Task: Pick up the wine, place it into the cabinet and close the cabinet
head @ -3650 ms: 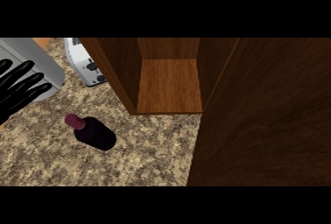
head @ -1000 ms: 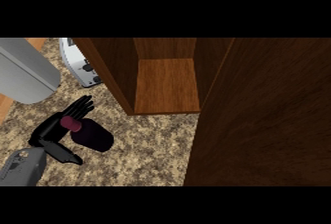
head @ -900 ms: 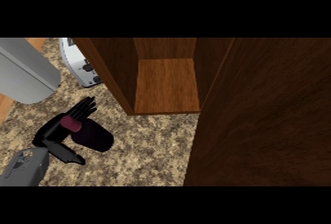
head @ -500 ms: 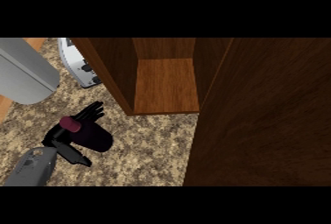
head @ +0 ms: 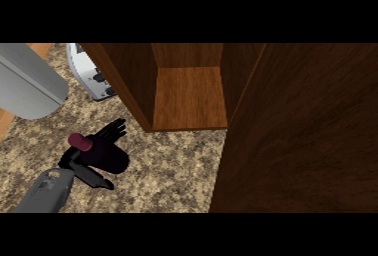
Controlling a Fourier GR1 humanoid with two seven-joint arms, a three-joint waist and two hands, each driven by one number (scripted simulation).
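Cabinet (head: 188, 97) fills 12 to 3 o'clock of the head view, its door (head: 303, 130) swung open at 3 o'clock, wooden shelf bare. Not closed, nothing in it yet.

Counter (head: 177, 170), speckled stone, runs across the lower left. A grey rounded object (head: 29, 80) sits at 10 o'clock, a toaster-like appliance (head: 92, 77) at 11 o'clock just left of the cabinet wall.

Wine (head: 103, 155) at 8 o'clock, dark bottle with maroon cap, looks to rest on the counter, near the cabinet's front edge but apart from it. Cannot tell if it has left the surface.

Left hand (head: 88, 160) at 8 o'clock, fingers on the bottle's far side, thumb on the near side, still open around it. Right hand not visible.

Progress: grasp not yet made, step 1 of 3 underway. Left: close the hand, lift, carry toward 1 o'clock onto the shelf, release, shut door.
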